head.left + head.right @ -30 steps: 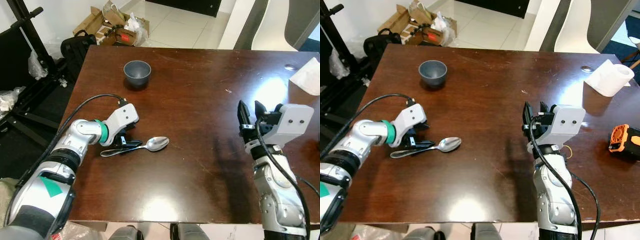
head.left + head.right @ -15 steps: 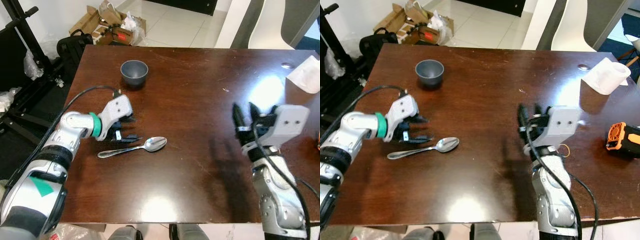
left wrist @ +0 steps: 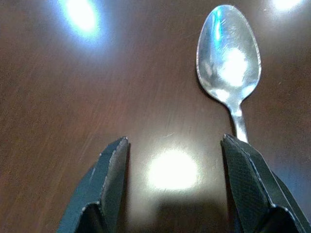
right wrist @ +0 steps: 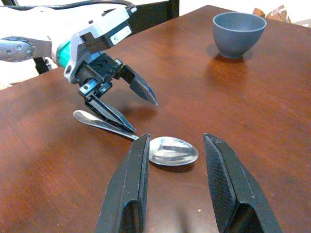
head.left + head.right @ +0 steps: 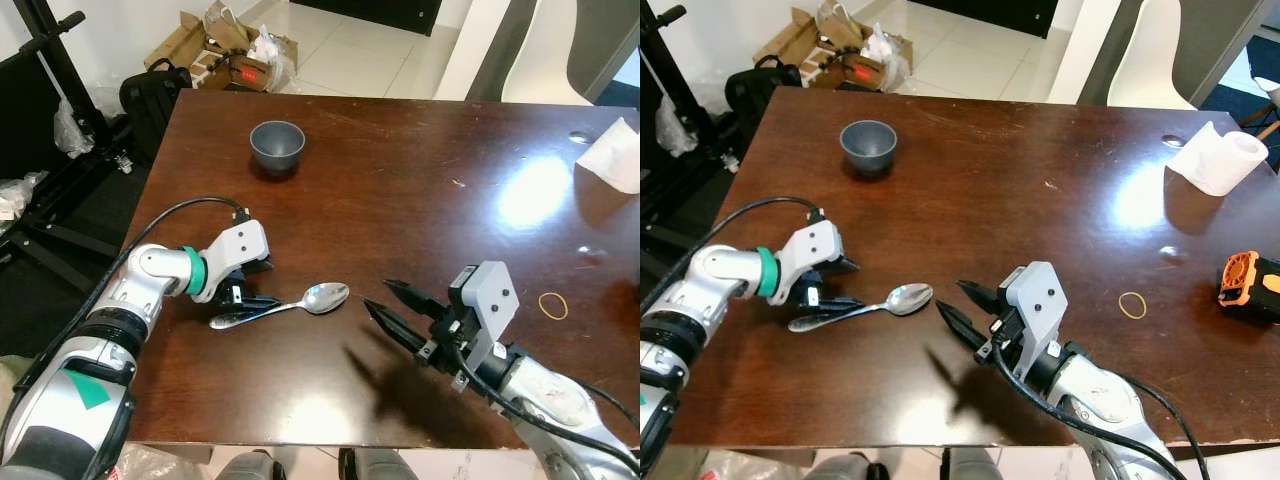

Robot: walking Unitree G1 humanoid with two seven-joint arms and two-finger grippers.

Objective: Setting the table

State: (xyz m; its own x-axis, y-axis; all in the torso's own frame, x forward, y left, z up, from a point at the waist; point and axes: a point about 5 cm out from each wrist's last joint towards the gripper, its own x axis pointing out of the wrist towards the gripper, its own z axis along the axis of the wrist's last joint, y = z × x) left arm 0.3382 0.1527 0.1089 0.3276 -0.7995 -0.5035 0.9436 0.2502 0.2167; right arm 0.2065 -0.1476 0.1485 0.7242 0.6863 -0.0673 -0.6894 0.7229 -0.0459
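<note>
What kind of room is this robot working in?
Probably a home dining area: a dark brown wooden table holding a small grey bowl and a silver metal spoon, with a white chair behind.

We can read no text, number or brand in these pictures. There is a small white label on the left gripper, but its print is too small to read. The cardboard boxes on the floor show red marks, too blurred to read.
</note>
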